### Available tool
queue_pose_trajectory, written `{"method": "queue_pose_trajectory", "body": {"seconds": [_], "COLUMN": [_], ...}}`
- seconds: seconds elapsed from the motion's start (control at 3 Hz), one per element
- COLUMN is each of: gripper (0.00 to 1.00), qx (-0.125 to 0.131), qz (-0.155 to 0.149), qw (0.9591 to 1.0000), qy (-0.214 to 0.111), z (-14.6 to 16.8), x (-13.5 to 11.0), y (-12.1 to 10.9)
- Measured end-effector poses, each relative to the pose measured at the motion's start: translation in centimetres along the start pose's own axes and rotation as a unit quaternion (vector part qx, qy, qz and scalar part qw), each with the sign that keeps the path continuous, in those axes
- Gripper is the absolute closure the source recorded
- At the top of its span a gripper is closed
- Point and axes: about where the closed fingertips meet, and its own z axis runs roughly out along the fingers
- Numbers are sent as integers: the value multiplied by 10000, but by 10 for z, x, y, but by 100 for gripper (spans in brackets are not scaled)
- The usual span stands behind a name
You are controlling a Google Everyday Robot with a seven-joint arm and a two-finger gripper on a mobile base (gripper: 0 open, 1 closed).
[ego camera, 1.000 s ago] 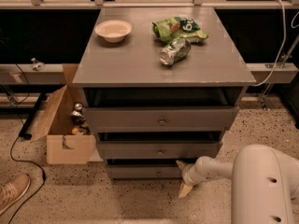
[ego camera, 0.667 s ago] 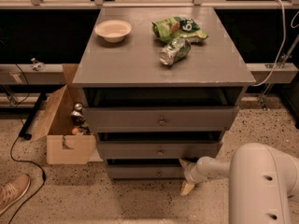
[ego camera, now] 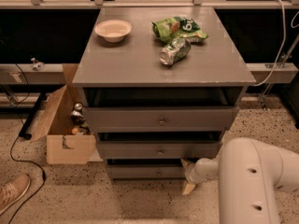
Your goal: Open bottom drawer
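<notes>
I have the gripper [ego camera: 187, 175] low at the right front corner of the grey cabinet [ego camera: 140, 69], just beside the bottom drawer [ego camera: 145, 171]. Its tan fingers [ego camera: 188, 187] are spread apart, holding nothing. One is up by the drawer's top right edge and the other is angled toward the floor. The drawer is the lowest of three, with a dark gap above its front.
</notes>
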Motion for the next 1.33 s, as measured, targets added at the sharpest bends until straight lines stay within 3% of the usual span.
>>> {"method": "queue_pose_trajectory", "body": {"seconds": [0.33, 1.0, 1.33], "gripper": [0, 0, 16], "qx": [98, -14, -10], "qz": [68, 201, 208], "qw": [9998, 9997, 9997], "qy": [169, 104, 91], "z": [18, 36, 38], "x": [24, 46, 49], "y": [-2, -14, -19]}}
